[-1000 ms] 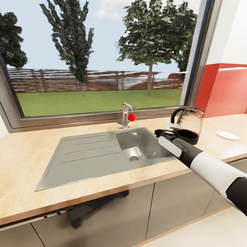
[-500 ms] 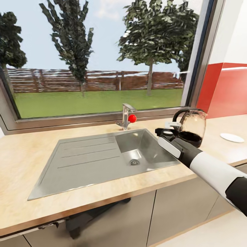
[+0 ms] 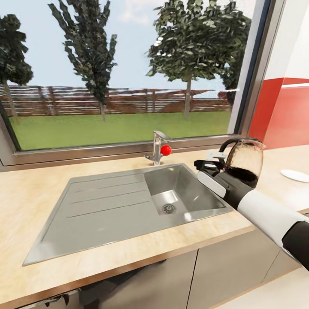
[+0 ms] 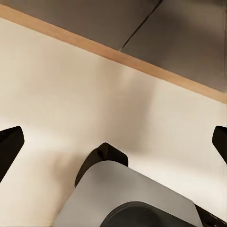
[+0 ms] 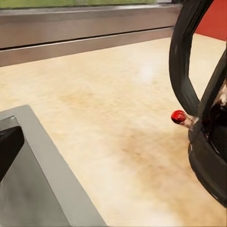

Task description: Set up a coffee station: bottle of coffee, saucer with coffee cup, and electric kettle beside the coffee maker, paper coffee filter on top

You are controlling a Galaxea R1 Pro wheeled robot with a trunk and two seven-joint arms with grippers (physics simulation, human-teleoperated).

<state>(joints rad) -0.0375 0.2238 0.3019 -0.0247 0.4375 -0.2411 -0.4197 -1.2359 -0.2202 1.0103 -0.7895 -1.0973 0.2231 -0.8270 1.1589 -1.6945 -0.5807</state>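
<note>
Electric kettle [image 3: 243,161]: on kitchen countertop [image 3: 25,193], right of sink [image 3: 128,201], now standing clear. Right gripper [image 3: 209,164]: near its handle, jaw state indeterminate. Left gripper [image 4: 113,142]: fingers apart, empty. Saucer [image 3: 295,175]: far right. View has shifted forward since a second ago; approach continuing.

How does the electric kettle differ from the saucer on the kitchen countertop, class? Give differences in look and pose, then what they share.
The electric kettle is dark, smoky and see-through; the saucer is plain white and opaque. The kettle stands tall and rounded with a black looped handle; the saucer lies flat and low, with no handle. The kettle stands nearer the sink; the saucer lies further right. Both rest on the kitchen countertop.
</note>
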